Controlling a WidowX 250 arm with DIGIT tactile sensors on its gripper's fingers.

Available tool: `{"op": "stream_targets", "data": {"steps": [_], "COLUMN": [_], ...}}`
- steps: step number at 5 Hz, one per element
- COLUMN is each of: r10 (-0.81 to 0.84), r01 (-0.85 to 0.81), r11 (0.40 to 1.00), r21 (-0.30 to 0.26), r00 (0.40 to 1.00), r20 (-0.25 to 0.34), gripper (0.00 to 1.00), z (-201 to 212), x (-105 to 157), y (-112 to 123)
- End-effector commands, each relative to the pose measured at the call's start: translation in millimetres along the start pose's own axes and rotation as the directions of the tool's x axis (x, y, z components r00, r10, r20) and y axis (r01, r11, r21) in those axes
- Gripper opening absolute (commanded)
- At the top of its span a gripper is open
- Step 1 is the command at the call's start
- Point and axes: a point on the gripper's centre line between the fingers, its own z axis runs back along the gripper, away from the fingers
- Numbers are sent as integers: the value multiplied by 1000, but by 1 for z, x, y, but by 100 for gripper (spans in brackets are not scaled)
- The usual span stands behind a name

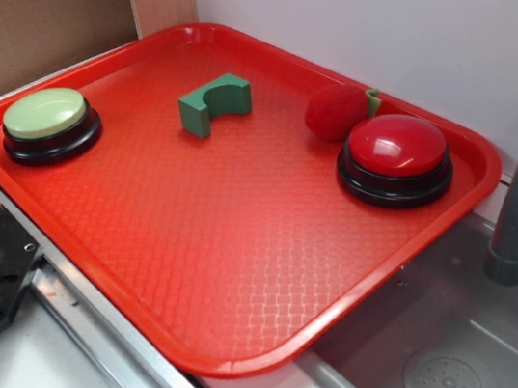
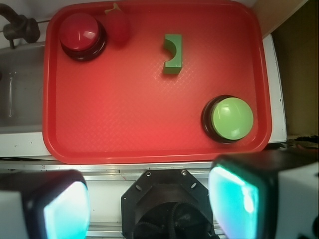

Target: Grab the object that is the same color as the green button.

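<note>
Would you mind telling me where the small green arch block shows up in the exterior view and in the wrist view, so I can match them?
Exterior: the green arch block lies on the red tray, upper centre-left, between the two buttons.
Wrist: the block sits upper centre-right on the tray, above the green button.
Shared landmark: the green button, at the left edge in the exterior view and lower right in the wrist view.

Tool [image 2: 149, 204] high above, fingers [image 2: 239, 199] spread wide apart, holding nothing
</note>
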Motion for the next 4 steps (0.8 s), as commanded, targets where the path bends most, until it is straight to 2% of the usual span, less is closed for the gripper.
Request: {"op": "stream_targets", "data": {"steps": [1, 2, 3, 4], "r10": [0, 26, 110, 199], "r01": [0, -25, -110, -199], "r11": [1000, 999, 994, 980], "r21": [0, -20, -3, -19], "r00": [1000, 1000, 988, 968], "r20": [0, 18, 108, 152], "gripper": [100, 100, 100, 100], "z": [0, -12, -27, -51], "x": [0, 25, 50, 72], "y": [0, 6, 14, 32]}}
